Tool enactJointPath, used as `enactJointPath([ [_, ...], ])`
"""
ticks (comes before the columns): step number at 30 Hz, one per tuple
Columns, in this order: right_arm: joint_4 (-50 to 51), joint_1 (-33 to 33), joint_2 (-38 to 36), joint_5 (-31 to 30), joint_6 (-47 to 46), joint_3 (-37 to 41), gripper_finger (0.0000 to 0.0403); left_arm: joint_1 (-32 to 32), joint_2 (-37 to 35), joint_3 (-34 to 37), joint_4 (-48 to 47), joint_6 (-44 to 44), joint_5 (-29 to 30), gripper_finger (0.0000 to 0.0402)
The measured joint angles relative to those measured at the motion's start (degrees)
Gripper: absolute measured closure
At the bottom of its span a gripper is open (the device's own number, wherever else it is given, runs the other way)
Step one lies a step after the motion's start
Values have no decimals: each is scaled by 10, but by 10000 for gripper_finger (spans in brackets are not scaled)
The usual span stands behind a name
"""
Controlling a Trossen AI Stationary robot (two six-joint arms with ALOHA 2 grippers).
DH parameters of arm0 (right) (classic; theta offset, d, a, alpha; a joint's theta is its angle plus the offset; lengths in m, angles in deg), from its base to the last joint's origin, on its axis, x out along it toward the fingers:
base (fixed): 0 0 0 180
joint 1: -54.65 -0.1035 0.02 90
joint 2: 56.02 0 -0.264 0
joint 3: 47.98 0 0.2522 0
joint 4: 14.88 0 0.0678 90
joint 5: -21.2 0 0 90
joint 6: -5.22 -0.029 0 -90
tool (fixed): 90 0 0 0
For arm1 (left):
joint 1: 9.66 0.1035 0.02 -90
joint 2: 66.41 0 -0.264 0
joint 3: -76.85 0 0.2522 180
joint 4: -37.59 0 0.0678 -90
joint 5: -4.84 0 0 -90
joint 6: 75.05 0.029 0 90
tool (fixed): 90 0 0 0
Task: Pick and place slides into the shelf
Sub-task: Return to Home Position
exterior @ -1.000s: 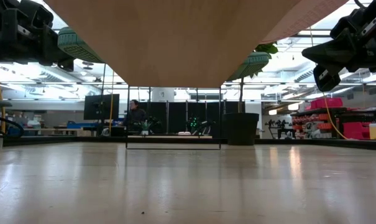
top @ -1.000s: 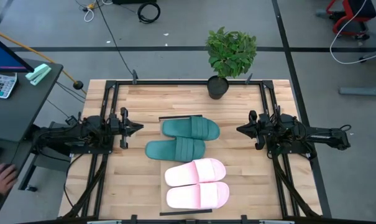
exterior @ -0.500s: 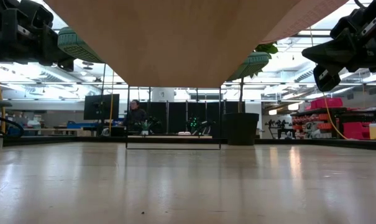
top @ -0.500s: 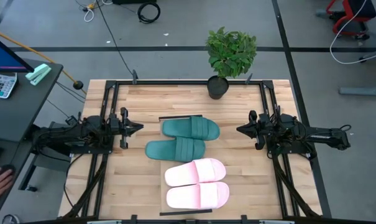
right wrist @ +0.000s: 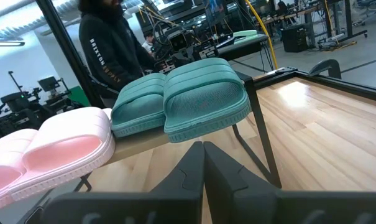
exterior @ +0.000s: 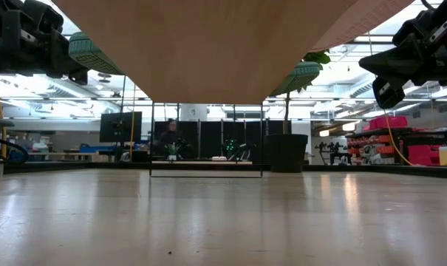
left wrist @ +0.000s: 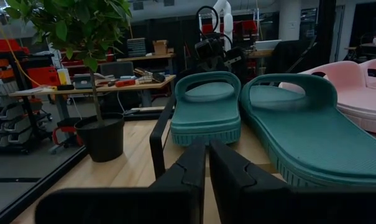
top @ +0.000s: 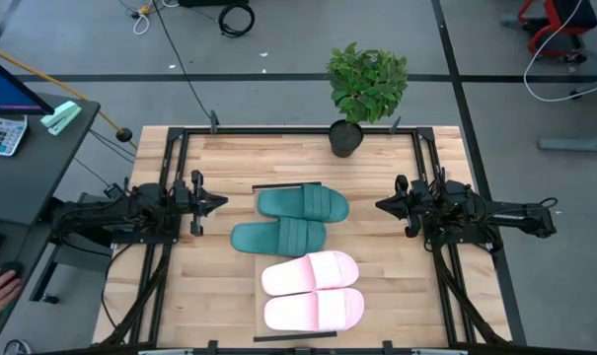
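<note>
Jaws pressed together and empty on left gripper (top: 216, 203) and right gripper (top: 382, 205), with all four slides (top: 288, 237) on the shelf (right wrist: 144, 138) between them; homing step, apparently near complete, requiring no further grasp.

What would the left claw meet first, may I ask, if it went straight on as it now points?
The left claw would probably meet the green slide nearer the plant, or the shelf's end beneath it; height unclear.
</note>
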Motion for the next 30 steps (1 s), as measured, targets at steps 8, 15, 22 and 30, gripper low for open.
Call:
enactJointPath([
  [8, 0, 0, 0, 0, 0, 0, 388, 0, 0, 0, 0, 0, 0, 366],
  [15, 0, 0, 0, 0, 0, 0, 388, 0, 0, 0, 0, 0, 0, 378],
  [22, 0, 0, 0, 0, 0, 0, 388, 0, 0, 0, 0, 0, 0, 376],
  [30, 0, 0, 0, 0, 0, 0, 388, 0, 0, 0, 0, 0, 0, 365],
])
